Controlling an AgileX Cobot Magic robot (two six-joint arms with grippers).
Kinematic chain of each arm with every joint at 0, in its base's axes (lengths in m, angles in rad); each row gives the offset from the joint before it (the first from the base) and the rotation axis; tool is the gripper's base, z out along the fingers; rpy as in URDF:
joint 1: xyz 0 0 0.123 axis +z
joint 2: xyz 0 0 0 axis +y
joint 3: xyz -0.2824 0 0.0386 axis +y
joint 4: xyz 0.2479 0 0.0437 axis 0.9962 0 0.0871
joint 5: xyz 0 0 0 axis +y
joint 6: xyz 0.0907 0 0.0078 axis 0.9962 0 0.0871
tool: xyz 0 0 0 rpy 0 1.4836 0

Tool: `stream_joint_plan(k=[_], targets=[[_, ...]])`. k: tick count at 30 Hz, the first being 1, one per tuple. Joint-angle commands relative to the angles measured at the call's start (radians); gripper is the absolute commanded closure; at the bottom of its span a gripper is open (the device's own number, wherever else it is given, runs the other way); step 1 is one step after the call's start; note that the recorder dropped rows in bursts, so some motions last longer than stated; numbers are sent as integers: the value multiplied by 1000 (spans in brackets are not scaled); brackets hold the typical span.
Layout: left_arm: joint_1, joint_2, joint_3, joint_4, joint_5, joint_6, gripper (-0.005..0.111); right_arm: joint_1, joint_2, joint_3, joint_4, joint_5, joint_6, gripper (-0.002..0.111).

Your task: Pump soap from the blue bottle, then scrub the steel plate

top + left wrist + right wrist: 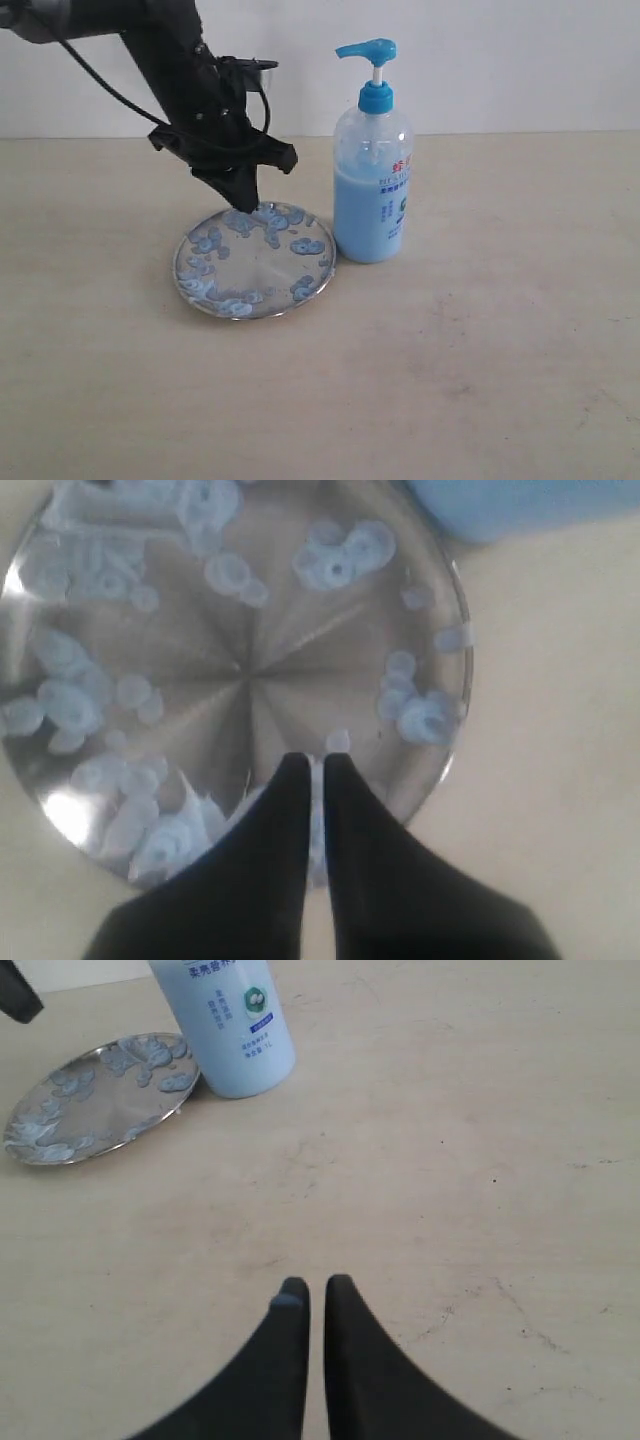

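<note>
Toward the table's [480,380] left edge, round shiny steel plate [258,272]: stiff, likely slippery; I'd pinch its rim. Left gripper [317,763], right gripper [317,1285]: fingers together.

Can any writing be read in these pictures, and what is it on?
Bottle label, red characters on top: too blurred to read.
Same label, blue lines of characters below: too small to read.
Green round logo on it: no readable words.
Plate: no writing.

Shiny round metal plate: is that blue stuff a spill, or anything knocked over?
Pale blue soap blobs speckle the steel plate, all inside its rim. The clear pump bottle stands upright beside it. Nothing looks odd.
</note>
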Motion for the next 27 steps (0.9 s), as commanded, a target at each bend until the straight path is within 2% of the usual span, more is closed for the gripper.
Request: stream_joint_plan(k=[1, 3, 4, 6, 7, 8, 9, 10, 11, 13, 20, 22, 24, 25, 27], targets=[[-2, 120, -178, -36, 22, 56, 103, -2, -4, -1, 2, 1, -4, 107], [-2, 132, -180, -22, 43, 236, 103, -2, -4, -1, 2, 1, -4, 107], [0, 133, -180, 57, 43, 293, 103, -2, -4, -1, 2, 1, -4, 107], [0, 133, -177, 310, 43, 189, 103, -2, -4, -1, 2, 1, -4, 107], [0, 137, -177, 389, 8, 87, 103, -2, -4, -1, 2, 1, -4, 107], [6, 146, -177, 358, -140, 17, 103, -2, -4, -1, 2, 1, -4, 107], [11, 164, -177, 199, -206, 73, 103, -2, -4, -1, 2, 1, -2, 107], [11, 201, -177, 36, -172, 233, 103, -2, -4, -1, 2, 1, -2, 107], [11, 223, -177, -11, -123, 271, 103, -2, -4, -1, 2, 1, -2, 107], [11, 275, -177, -51, 39, 277, 103, -2, -4, -1, 2, 1, -2, 107], [37, 254, -169, -17, 43, 179, 103, -2, -4, -1, 2, 3, -2, 107], [59, 230, -169, -32, -33, 174, 103, -2, -4, -1, 2, 3, -2, 107], [70, 214, -169, -142, -127, 233, 103, -2, -4, -1, 2, 3, -2, 107], [71, 213, -169, -216, -149, 313, 103, -2, -4, -1, 2, 3, -2, 107], [72, 213, -169, -398, -107, 510, 103, -2, -4, -1, 2, 3, -2, 107]])
